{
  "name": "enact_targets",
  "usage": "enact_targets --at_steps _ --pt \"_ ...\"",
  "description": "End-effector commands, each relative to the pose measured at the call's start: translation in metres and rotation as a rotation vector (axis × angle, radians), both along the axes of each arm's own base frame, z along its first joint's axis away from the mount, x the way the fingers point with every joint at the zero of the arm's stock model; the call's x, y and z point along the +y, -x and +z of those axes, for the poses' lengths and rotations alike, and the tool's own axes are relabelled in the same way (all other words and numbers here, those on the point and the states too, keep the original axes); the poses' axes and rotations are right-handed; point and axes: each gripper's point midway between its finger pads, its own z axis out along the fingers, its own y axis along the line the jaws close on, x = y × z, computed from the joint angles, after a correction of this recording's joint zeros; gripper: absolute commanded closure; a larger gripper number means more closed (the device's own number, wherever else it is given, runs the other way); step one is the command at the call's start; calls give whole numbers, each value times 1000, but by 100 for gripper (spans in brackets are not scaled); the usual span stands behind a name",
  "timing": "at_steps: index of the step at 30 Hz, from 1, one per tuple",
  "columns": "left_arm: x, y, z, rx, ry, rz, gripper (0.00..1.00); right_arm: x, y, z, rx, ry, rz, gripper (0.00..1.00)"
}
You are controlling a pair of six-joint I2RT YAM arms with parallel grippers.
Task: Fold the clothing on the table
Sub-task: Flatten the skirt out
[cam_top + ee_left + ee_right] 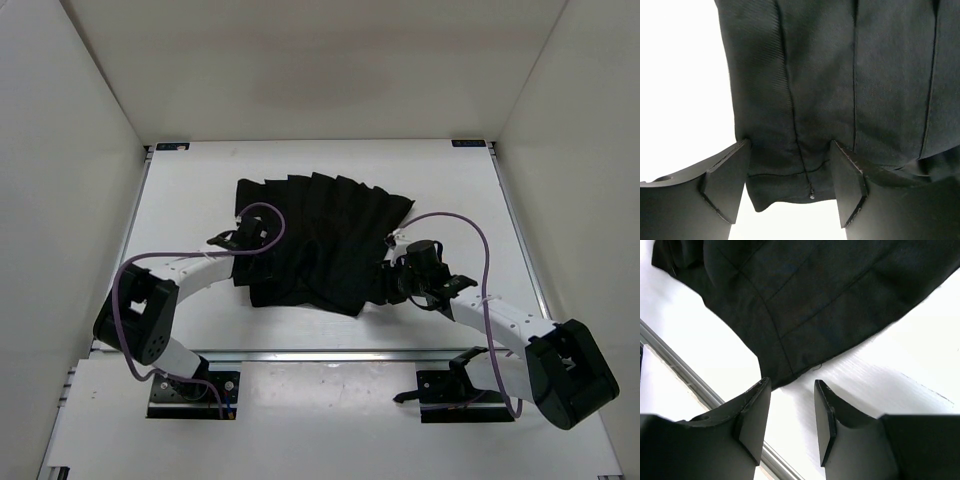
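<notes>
The clothing, black and pleated, lies spread in the middle of the white table. My left gripper is at its left edge. In the left wrist view this gripper is open, and a hemmed corner of the clothing lies between the fingers without being pinched. My right gripper is at the garment's near right edge. In the right wrist view it stands open over bare table, and the clothing ends just ahead of the left fingertip.
A metal rail runs along the table's near edge and also shows as the rail close beside the right gripper. White walls close in the left, right and far sides. Purple cables loop above both arms.
</notes>
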Motion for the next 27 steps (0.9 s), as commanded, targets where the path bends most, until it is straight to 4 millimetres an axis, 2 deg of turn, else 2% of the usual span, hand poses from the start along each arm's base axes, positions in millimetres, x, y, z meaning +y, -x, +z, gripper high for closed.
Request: enact_targets --at_steps 1,4,7,12,20,22,23,27 --pt "0 14 10 -3 -88 -31 26 4 -7 5 -45 -29 2 63" --pt "-5 17 16 -4 -89 -31 26 3 -5 0 -23 -20 1 62" --pt "0 21 18 0 -116 -19 26 5 -4 -1 -22 -20 13 63" --pt "-13 24 32 -23 -25 -14 29 6 -4 -4 -17 -25 9 63" --pt "-35 35 21 15 20 -43 28 7 -1 -6 -12 -23 18 63" --pt "-39 36 19 17 21 -41 30 5 -6 -3 -24 -31 1 62" --pt "-41 37 18 18 23 -46 29 4 -3 -8 -7 -22 2 63" --pt "-35 41 5 48 -10 -35 30 5 -4 -4 -22 -33 5 63"
